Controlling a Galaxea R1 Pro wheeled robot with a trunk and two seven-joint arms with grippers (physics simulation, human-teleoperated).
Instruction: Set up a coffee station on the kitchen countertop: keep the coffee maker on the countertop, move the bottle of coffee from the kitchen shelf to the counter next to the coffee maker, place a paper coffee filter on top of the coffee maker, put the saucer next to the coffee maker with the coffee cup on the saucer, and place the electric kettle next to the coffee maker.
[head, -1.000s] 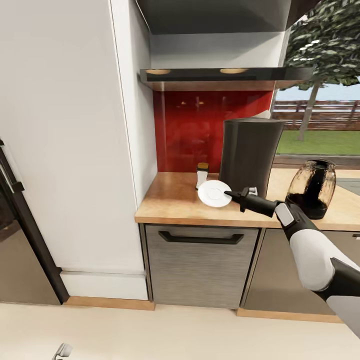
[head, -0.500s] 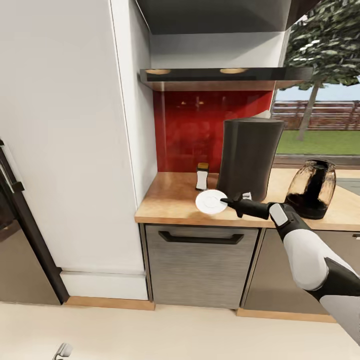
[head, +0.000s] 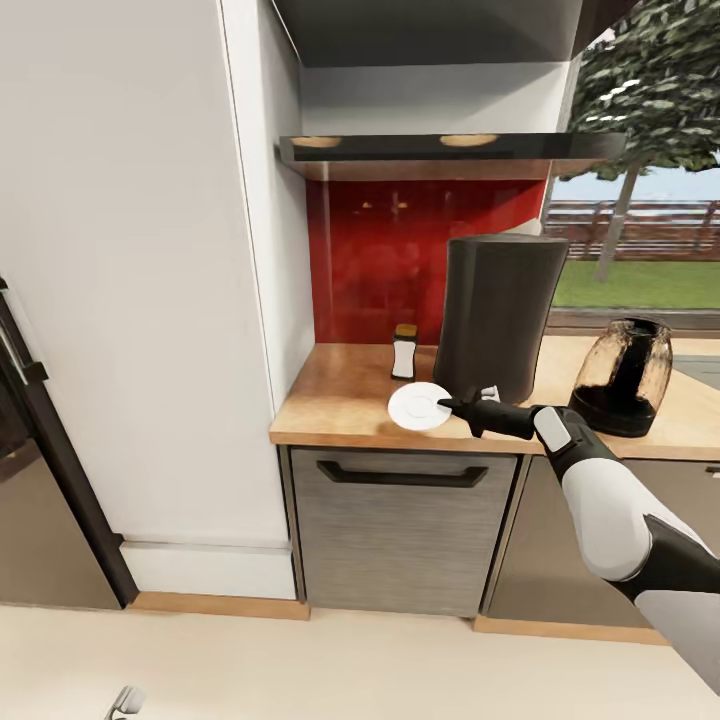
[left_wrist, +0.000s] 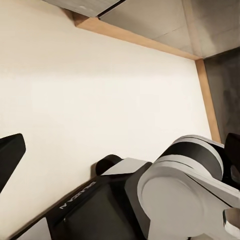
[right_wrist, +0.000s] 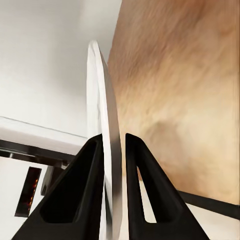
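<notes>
Clamped on the rim of the saucer (head: 420, 405), my right pincer (head: 452, 405) holds the white dish between its two dark fingers (right_wrist: 85, 185); in the right wrist view the saucer's edge (right_wrist: 102, 125) runs straight up through the narrow gap between them, with the wooden surface (right_wrist: 180, 90) beyond it. From the head view the saucer sits low over the surface (head: 340, 400), slightly tilted, just in front of the coffee maker (head: 495, 310) and toward its left side; I cannot tell whether its underside touches the wood. My right arm reaches in from the lower right. The small coffee bottle (head: 404, 352) with its brown cap stands upright on the surface behind the saucer, close beside the coffee maker's left side and in front of the red back wall. The kettle (head: 625, 375), its glass body dark and brownish, stands on the surface to the right of the coffee maker, apart from it; what it holds I cannot make out. My left pincer (head: 122, 702) shows at the bottom edge of the head view, low over the pale floor (left_wrist: 100, 100), and whether it is wide or narrow I cannot tell.
</notes>
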